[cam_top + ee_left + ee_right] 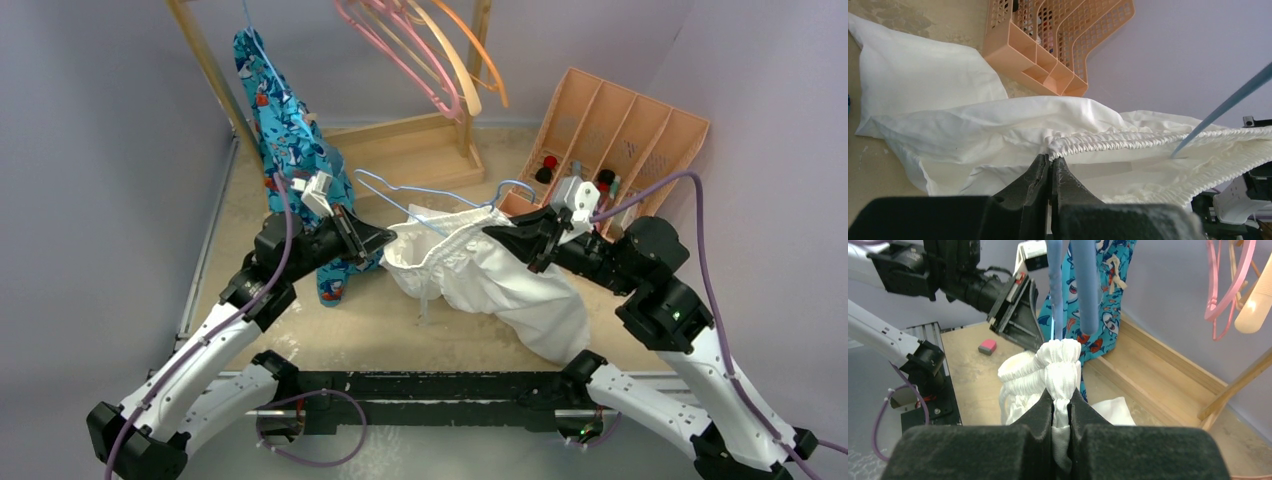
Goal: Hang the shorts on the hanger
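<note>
The white shorts (500, 280) hang between my two grippers, one leg trailing on the table. My left gripper (388, 238) is shut on the gathered waistband (1108, 142) at its left end, fingertips pinched together (1052, 159). My right gripper (503, 233) is shut on the bunched waistband (1063, 360) at the right end, with fabric squeezed between its jaws (1062, 396). The light-blue hanger (420, 190) lies just behind and above the stretched waist. One of its arms (1223, 107) slants down into the waist opening. Its blue bars (1083, 285) stand right above my right fingertips.
A blue shark-print garment (290, 140) hangs on the wooden rack (215, 80) at the back left. Pink hangers (400, 50) and a tan hanger (470, 50) hang at the back. An orange mesh organiser (620, 130) stands at the right. A small pink block (987, 346) lies on the table.
</note>
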